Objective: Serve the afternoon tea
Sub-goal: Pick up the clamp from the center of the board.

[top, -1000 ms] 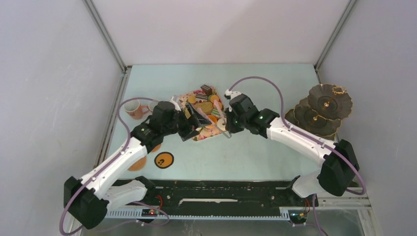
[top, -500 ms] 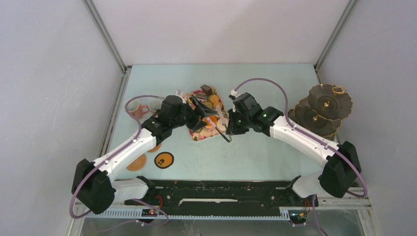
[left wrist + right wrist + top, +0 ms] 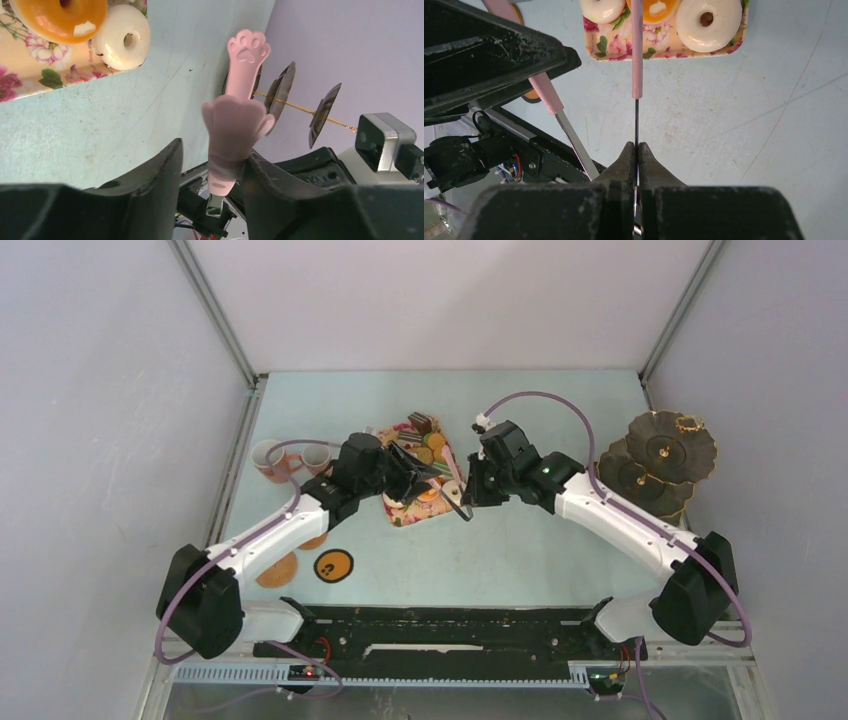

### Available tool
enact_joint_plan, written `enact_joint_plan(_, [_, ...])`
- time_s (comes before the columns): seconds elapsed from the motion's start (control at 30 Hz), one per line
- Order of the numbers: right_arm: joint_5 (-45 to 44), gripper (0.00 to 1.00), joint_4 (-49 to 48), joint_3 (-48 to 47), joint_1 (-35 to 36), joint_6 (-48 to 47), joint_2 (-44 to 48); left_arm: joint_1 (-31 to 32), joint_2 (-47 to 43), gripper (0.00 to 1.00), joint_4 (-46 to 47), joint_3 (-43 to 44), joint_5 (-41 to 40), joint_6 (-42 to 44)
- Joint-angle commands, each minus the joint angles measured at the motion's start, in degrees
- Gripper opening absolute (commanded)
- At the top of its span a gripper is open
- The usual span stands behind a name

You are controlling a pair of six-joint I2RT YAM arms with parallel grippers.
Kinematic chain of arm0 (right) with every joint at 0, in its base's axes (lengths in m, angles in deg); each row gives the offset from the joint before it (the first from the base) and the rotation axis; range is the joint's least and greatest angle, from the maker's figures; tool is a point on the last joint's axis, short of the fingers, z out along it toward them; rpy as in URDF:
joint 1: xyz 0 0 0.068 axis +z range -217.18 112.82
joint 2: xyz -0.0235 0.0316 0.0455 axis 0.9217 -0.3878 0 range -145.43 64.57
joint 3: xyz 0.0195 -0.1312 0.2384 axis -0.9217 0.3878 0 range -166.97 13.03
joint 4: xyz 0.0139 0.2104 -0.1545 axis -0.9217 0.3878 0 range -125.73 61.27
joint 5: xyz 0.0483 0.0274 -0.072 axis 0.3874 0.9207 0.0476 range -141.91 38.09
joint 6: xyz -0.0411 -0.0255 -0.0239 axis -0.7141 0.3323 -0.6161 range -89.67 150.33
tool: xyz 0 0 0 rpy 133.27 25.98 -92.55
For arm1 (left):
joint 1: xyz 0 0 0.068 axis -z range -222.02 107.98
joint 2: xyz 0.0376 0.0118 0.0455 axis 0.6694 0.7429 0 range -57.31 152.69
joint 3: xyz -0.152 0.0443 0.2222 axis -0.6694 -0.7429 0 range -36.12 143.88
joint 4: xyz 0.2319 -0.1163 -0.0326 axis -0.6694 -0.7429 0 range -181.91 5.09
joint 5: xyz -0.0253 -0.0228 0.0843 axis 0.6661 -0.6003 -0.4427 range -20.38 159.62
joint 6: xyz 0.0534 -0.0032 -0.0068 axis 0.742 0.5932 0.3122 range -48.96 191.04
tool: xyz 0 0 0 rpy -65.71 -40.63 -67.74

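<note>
Right tool pinches shut on the thin metal blade of the pink tongs, mid-frame from above. Left tool brackets their paw-tipped arm; whether it grips, I cannot tell. Donuts lie on the floral tray at centre; the three-tier stand sits far right.

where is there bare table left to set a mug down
Bare table between the floral tray and the near black rail, right of the coasters; also the far strip behind the tray. Crowded: left gripper and right gripper with the pink tongs around the tray, two mugs far left, tiered stand right.
</note>
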Motion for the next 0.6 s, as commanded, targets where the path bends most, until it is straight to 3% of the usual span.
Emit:
enact_joint_plan(0.0, [-1.93,0.01,-0.55,-3.01,0.07,-0.68,3.13,0.52,0.6,0.43,3.38,2.54,0.28,-3.71])
enact_joint_plan(0.17, [-4.04,0.58,-0.67,-2.99,0.74,-3.27,4.98,0.54,-0.13,0.04,2.8,2.32,-0.24,-6.74])
enact_joint_plan(0.23, [-3.28,0.74,-1.73,-2.93,0.9,-4.17,6.28,0.54,0.0,0.0,1.13,3.7,-0.41,-5.91])
enact_joint_plan(0.33, [-0.95,0.9,-3.78,-2.88,1.47,-5.96,7.66,0.63,0.13,0.0,-2.22,4.77,-0.1,-6.24])
enact_joint_plan(0.43, [-3.1,0.95,-6.04,-1.07,3.59,-7.42,7.52,0.54,-0.56,0.0,0.65,2.73,1.76,-11.9])
enact_joint_plan(0.57, [-10.15,0.99,-12.83,2.45,8.12,-10.71,7.57,0.19,-1.73,0.0,-5.64,3.07,2.71,-16.19])
